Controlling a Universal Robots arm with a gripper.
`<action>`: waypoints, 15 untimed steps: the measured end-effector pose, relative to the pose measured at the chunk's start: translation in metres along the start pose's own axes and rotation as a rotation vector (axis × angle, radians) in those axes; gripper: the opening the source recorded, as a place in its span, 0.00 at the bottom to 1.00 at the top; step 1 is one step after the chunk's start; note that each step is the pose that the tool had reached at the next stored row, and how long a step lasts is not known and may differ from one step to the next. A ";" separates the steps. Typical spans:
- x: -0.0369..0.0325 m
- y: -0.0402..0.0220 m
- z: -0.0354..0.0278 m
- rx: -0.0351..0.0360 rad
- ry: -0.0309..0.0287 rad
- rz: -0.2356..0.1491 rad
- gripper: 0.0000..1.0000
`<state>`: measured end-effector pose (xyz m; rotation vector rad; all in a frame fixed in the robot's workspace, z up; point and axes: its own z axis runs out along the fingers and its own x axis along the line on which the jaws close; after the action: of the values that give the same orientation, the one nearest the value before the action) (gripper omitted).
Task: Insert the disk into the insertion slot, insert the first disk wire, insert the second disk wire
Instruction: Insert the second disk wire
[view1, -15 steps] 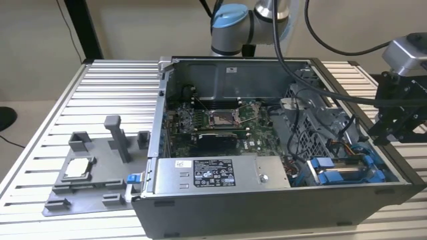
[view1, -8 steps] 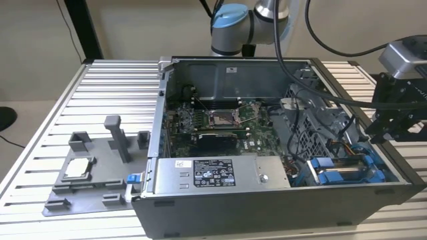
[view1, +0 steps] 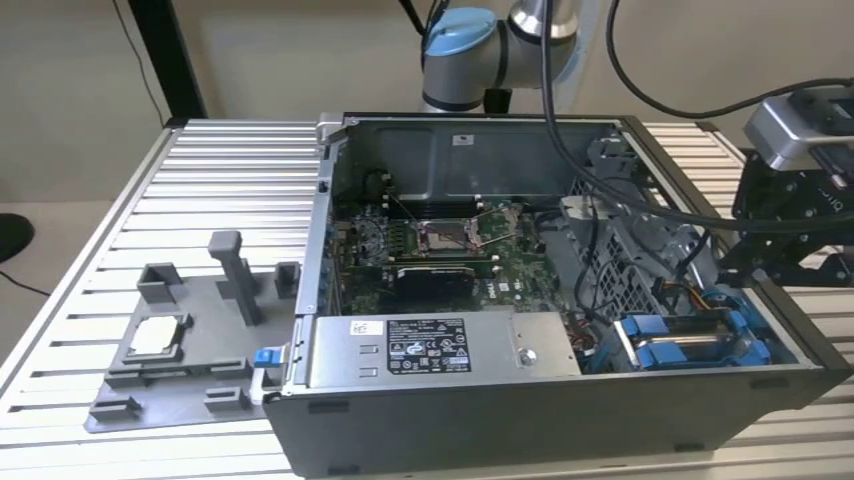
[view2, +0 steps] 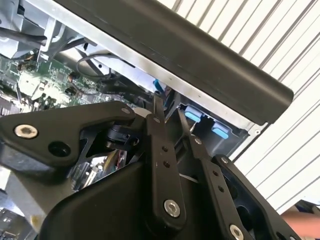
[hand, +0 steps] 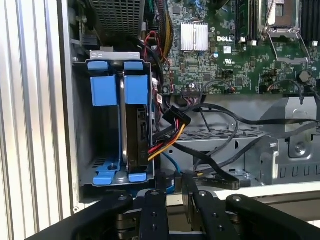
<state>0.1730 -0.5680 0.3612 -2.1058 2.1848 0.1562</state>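
Tool (hand: 172, 189) open and empty, nr disk (hand: 136, 125).

The open computer case (view1: 534, 430) lies with its open side up, so the board is free to reach from above. In the first wrist view, the insertion slot (hand: 95, 140) has one bare compartment between the case wall and the disk (hand: 136, 90). A yellow, red and black wire bundle (hand: 167, 140) crowds the disk's other side, and black cables (hand: 225, 117) cross the gap beyond it. The tool (hand: 172, 187) sits near the slot's end. In the exterior view, a thick black cable (view1: 627, 190) hangs over the case, and the power supply box (view1: 441, 345) walls off the near side.
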 end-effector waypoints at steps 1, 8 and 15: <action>-0.0008 0.0000 0.0005 0.0000 -0.0018 0.000 1.00; -0.0034 -0.0005 0.0034 -0.0006 -0.0171 0.000 1.00; -0.0033 -0.0033 0.0047 -0.0006 -0.0174 0.000 1.00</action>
<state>0.1764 -0.5642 0.3570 -2.0964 2.1756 0.1745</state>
